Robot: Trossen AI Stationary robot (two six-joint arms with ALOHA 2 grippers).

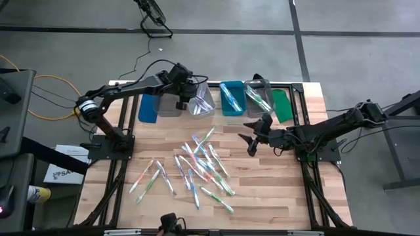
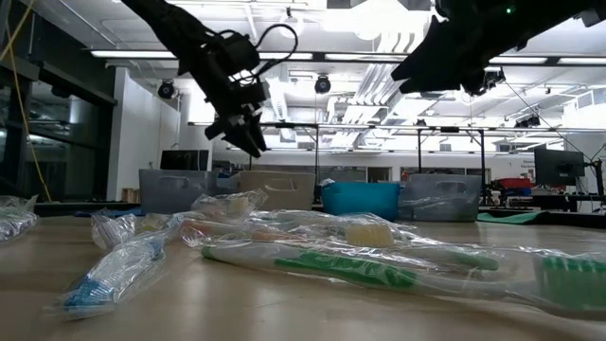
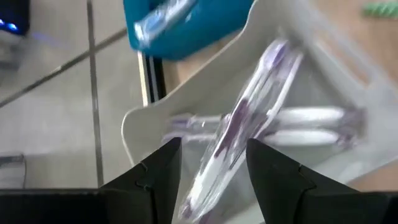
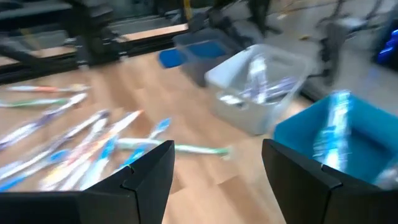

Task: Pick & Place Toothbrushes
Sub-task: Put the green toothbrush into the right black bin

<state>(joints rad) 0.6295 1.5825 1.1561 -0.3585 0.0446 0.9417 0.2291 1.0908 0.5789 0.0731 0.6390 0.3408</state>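
Many toothbrushes (image 1: 197,164) in clear wrappers lie scattered flat on the wooden table's middle. A row of bins stands at the far edge. My left gripper (image 1: 186,103) hangs open above the clear bin (image 3: 186,106), which holds purple toothbrushes (image 3: 311,118). One purple toothbrush (image 3: 249,112) shows slanting in the gap between the fingers, without touching them. My right gripper (image 1: 247,134) hovers open over the table, right of the pile and in front of the teal bin (image 1: 231,98), with nothing between its fingers (image 4: 149,168).
Along the far edge, from left to right, stand a blue lid (image 1: 147,108), a grey bin (image 1: 169,105), a clear bin (image 1: 202,101), the teal bin with blue toothbrushes, another clear bin (image 1: 259,97) and a green lid (image 1: 281,105). The table's near corners are bare wood.
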